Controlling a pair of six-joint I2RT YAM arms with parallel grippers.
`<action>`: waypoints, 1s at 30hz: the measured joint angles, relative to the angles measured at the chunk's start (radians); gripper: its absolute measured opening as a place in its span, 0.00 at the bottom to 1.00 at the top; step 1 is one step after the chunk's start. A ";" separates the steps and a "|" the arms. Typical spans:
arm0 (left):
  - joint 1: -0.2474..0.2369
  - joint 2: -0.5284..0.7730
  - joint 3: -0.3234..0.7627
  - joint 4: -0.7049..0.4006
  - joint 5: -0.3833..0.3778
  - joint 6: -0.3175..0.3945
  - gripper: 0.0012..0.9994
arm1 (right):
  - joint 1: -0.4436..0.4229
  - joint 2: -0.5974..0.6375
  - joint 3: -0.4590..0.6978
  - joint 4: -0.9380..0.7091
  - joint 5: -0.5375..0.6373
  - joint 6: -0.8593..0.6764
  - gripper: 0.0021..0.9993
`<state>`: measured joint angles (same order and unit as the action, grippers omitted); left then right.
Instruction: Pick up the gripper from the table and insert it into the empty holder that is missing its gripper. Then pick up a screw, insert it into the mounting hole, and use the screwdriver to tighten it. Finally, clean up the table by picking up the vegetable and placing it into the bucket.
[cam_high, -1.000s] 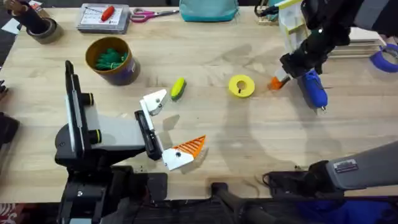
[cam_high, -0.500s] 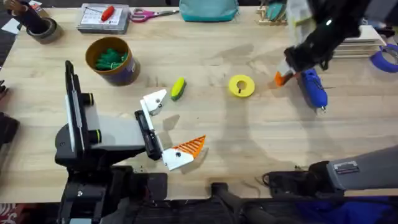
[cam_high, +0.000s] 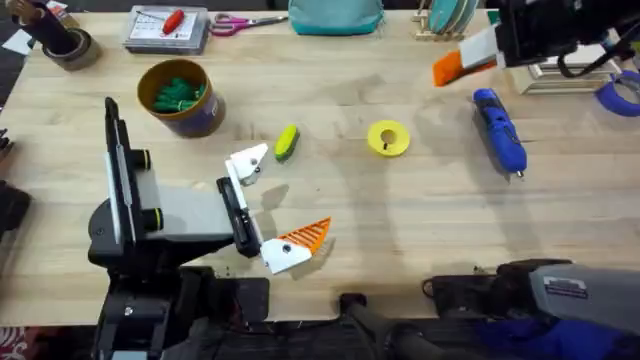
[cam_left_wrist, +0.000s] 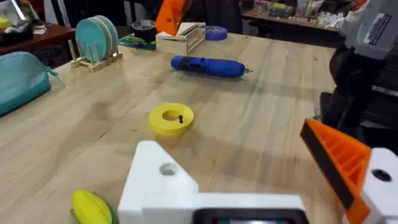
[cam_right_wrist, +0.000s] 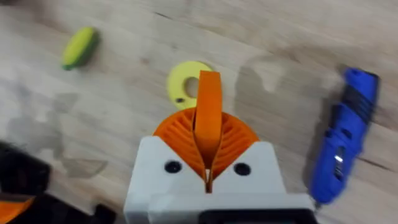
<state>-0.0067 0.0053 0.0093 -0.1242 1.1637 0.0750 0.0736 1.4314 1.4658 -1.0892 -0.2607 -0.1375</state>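
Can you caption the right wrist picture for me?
Right gripper holds the orange gripper piece above the yellow disc and blue screwdriver.

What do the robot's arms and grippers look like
The left arm is black with a silver-grey link. Its gripper has white angular mounts, one carrying an orange ribbed finger. The right gripper has a white base with two dark screw holes and orange ribbed pads. The right arm's grey link bears a label.

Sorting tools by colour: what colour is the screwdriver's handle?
Bright blue; the screwdriver shows best in the overhead view.
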 joint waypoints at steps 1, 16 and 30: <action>0.000 0.000 0.000 0.000 0.000 0.000 0.99 | 0.008 -0.007 0.000 0.005 -0.029 0.004 0.01; 0.000 0.000 0.000 0.000 0.000 0.000 0.99 | 0.051 -0.100 -0.186 0.370 -0.560 0.162 0.01; 0.000 0.000 0.000 0.000 0.000 0.000 0.99 | 0.043 -0.109 -0.576 1.122 -1.040 0.644 0.01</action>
<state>-0.0067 0.0051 0.0093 -0.1242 1.1638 0.0750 0.1162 1.3224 0.8901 0.0324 -1.3010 0.5064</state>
